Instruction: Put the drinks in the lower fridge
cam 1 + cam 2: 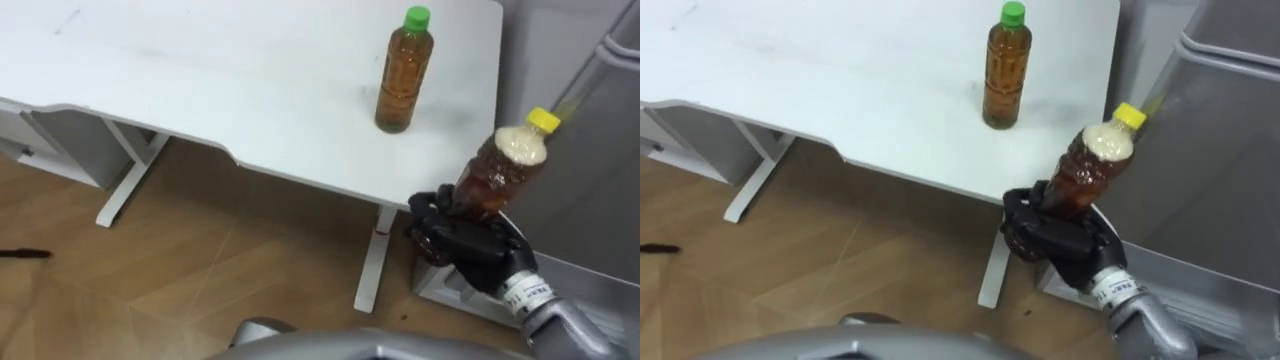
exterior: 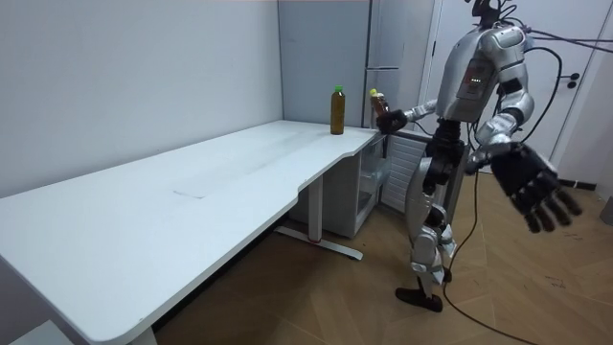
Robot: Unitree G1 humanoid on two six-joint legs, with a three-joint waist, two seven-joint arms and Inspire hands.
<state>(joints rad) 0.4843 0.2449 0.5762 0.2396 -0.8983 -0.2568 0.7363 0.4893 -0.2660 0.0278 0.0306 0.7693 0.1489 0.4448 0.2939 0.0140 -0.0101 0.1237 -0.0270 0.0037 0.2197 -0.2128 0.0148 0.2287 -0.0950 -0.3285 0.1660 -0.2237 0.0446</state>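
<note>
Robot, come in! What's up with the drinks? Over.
Right hand shut on yellow-capped bottle, tilted, past the table edge. Left hand open, moving. Green-capped bottle upright on table. Nothing in the way.

A plain office-like room, fitted out with a desk and a fridge.

A long white surface [image 2: 192, 182] with a curved cut-out edge stands on white metal legs [image 1: 130, 175] along bare, pale walls [image 2: 144, 67], as an office desk would. A low pale cabinet [image 1: 75, 150] sits under it. The floor [image 2: 316, 297] is laid in wood-look boards in a herringbone pattern. A tall grey fridge [image 2: 397, 38] stands in the corner just beyond the end of the surface, and a white door [image 2: 560, 67] with a lever handle lies on the room view's right. The desk top is nearly bare, with no papers or screens, so the room looks more like a test space than a working office or a home.
</note>
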